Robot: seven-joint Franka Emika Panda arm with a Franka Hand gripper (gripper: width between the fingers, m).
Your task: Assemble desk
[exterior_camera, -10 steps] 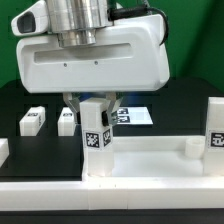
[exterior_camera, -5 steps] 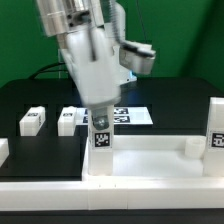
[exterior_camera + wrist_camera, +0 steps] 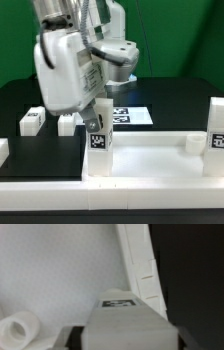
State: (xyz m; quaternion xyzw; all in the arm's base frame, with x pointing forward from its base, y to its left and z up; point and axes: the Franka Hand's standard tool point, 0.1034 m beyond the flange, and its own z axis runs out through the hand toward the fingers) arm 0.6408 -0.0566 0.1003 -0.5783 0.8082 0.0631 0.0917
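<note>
The desk's white slab (image 3: pixel 150 160) lies along the front with its raised rim (image 3: pixel 140 263) and a round corner socket (image 3: pixel 14 331) showing in the wrist view. A square white leg (image 3: pixel 97 140) with a black-and-white tag (image 3: pixel 118 303) stands upright at the slab's corner toward the exterior view's left. My gripper (image 3: pixel 98 112) comes down from above and is shut on the top of this leg (image 3: pixel 125 325), with a dark finger (image 3: pixel 76 336) pressed on each side. A second leg (image 3: pixel 214 128) stands upright on the slab at the exterior view's right.
Two loose tagged legs (image 3: pixel 32 120) (image 3: pixel 68 122) lie on the black table behind the slab on the exterior view's left. The marker board (image 3: pixel 132 116) lies behind the gripper. A low white stub (image 3: pixel 190 144) sits on the slab's rim. Another white piece (image 3: pixel 3 150) shows at the left edge.
The hand has turned about the upright leg, from facing the camera broadside to showing its side. The leg stays at the same corner, still gripped.
</note>
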